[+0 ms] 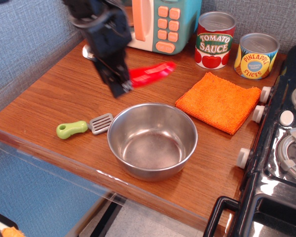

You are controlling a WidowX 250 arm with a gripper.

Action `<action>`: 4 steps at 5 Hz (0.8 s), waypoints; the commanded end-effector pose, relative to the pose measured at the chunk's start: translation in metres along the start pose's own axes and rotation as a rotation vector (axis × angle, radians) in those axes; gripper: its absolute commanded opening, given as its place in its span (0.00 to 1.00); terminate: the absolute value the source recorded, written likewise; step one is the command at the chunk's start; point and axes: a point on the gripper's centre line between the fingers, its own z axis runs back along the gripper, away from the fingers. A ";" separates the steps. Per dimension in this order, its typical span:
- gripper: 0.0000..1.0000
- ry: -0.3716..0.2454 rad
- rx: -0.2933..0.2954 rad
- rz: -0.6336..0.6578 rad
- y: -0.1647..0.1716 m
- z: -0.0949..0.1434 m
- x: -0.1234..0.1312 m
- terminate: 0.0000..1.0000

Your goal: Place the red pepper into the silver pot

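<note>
The gripper (122, 84) was closed on the stem end of the red pepper (152, 74), which hung in the air just behind the silver pot (152, 139). It was probably held high so that it could pass over the pot's rim.

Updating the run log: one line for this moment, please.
phase: carry | end effector: shut on red pepper, airborne | silver pot: empty | pepper: not yet over pot

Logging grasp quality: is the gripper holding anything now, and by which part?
Yes. The gripper holds the red pepper by its stem end; the jaws hide the green cap, and the tapered red body sticks out free, above the table.
</note>
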 end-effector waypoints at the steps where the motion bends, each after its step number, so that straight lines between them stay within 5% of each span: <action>1: 0.00 0.032 0.028 -0.069 -0.019 0.006 -0.021 0.00; 2: 1.00 0.058 0.027 -0.062 -0.017 0.002 -0.021 0.00; 4: 1.00 0.027 0.032 0.080 0.011 0.016 -0.025 0.00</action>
